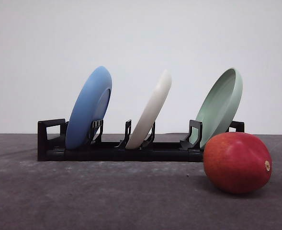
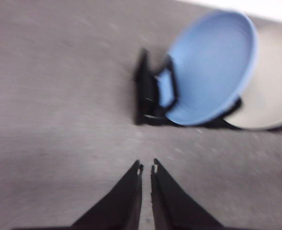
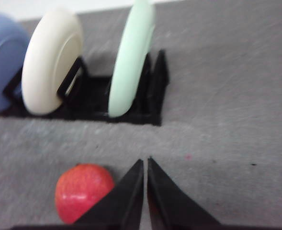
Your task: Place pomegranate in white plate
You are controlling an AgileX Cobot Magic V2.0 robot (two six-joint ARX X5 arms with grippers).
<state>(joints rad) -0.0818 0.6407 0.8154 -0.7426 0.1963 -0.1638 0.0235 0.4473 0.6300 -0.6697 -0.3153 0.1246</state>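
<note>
The right gripper (image 3: 145, 165) hangs above the grey table (image 3: 236, 143) with its two dark fingers drawn together, tips nearly touching and nothing between them. Just beside those fingers in the right wrist view sits the pomegranate (image 3: 83, 197), a glossy red fruit resting on the cloth, off to one side of the closed tips rather than under them. Beyond it stands the black rack (image 3: 131, 103), carrying the white plate (image 3: 52, 67) on edge in its middle slot, between the blue plate (image 3: 2, 62) and the pale green plate (image 3: 130, 60).

The left gripper (image 2: 146, 168) is likewise closed and empty over bare table, near the rack's blue-plate end, with no fruit close to it.

From the front, the pomegranate (image 1: 236, 162) lies on the robot's right, in front of the pale green plate (image 1: 220, 108), its long axis running roughly across the table and its tan stem spot turned right. The white plate (image 1: 151, 112) leans in the rack, well to the fruit's left.

The right arm looks clearly the nearer; it would probably need to open, shift sideways over the fruit and close across its shorter width.
</note>
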